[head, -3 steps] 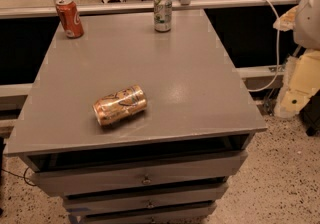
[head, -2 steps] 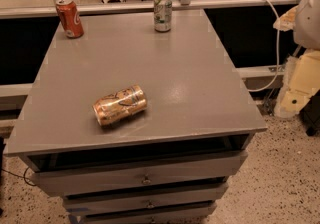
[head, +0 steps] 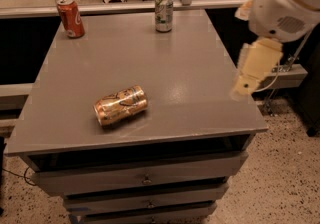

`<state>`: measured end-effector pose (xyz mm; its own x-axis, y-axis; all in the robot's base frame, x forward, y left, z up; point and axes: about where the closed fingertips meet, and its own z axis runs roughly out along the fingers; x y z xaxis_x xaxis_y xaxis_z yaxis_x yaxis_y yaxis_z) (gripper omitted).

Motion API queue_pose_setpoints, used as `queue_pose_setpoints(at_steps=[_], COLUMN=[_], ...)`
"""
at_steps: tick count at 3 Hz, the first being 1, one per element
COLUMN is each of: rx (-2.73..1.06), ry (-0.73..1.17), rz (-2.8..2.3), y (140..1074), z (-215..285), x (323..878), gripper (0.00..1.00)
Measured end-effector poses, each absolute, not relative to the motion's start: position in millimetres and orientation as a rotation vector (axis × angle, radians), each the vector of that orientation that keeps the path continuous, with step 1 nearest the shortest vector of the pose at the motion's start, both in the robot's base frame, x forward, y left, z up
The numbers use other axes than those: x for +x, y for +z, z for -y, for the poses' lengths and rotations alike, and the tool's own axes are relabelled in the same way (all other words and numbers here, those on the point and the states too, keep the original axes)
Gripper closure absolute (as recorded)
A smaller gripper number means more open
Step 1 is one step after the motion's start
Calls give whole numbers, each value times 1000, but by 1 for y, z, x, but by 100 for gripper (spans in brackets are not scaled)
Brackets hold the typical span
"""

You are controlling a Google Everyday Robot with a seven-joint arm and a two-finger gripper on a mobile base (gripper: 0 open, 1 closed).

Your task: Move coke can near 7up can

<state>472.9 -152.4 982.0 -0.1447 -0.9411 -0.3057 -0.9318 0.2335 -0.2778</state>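
Note:
The coke can [head: 71, 17], red with white script and a silver top, stands upright at the far left corner of the grey table [head: 200, 98]. The 7up can [head: 163, 12], pale green and white, stands upright at the far edge, right of the middle. The two cans are far apart. My gripper [head: 254, 68] hangs at the end of the white arm over the table's right edge, far from both cans and holding nothing that I can see.
A gold-orange can [head: 120, 105] with dark markings lies on its side at the front left of the table. Drawers [head: 145, 180] sit under the tabletop. A rail and glass wall [head: 125, 3] run behind the table. Speckled floor lies to the right.
My arm has swung left and inward, so it now hangs over the table's right edge. The three cans have not moved.

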Motion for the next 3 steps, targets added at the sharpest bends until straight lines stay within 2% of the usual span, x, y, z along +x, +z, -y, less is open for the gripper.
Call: queue_pose_setpoints(at_steps=[1, 3], rx=[-1660, -1645], ry=[113, 174], rz=[-2013, -1980], y=[987, 989], z=[81, 70], x=[503, 506], gripper=[0, 0])
